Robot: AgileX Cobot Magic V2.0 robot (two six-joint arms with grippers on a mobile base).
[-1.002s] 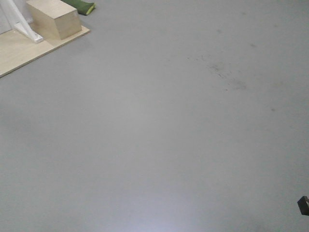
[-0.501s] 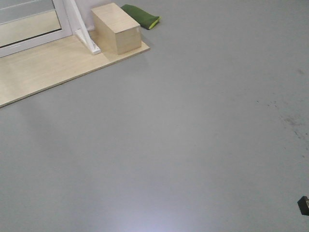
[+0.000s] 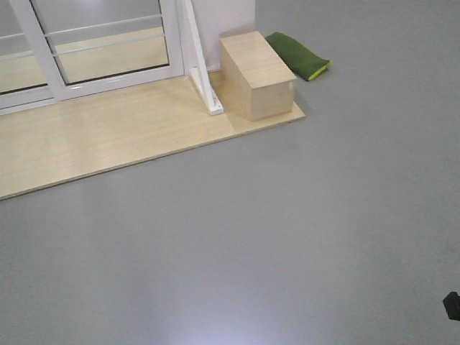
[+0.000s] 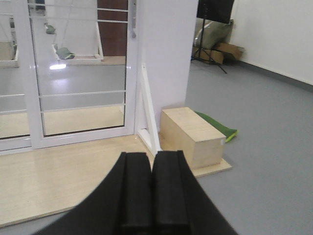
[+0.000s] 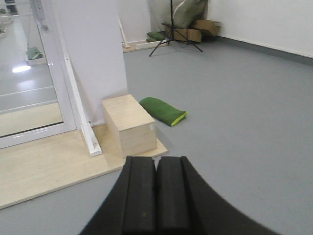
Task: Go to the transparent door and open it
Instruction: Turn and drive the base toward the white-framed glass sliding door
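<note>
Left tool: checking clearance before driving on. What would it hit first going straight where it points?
Probably the slanted white brace at the white wall panel, just right of the transparent door; nothing nearer blocks the left tool, though depth is unclear.

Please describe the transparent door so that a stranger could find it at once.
Find the pale wooden platform on the grey floor. Of the white-framed glass panels at its back edge, the transparent door is the one next to the white wall. Only it shows a grey handle, on the stile nearest that wall.
</note>
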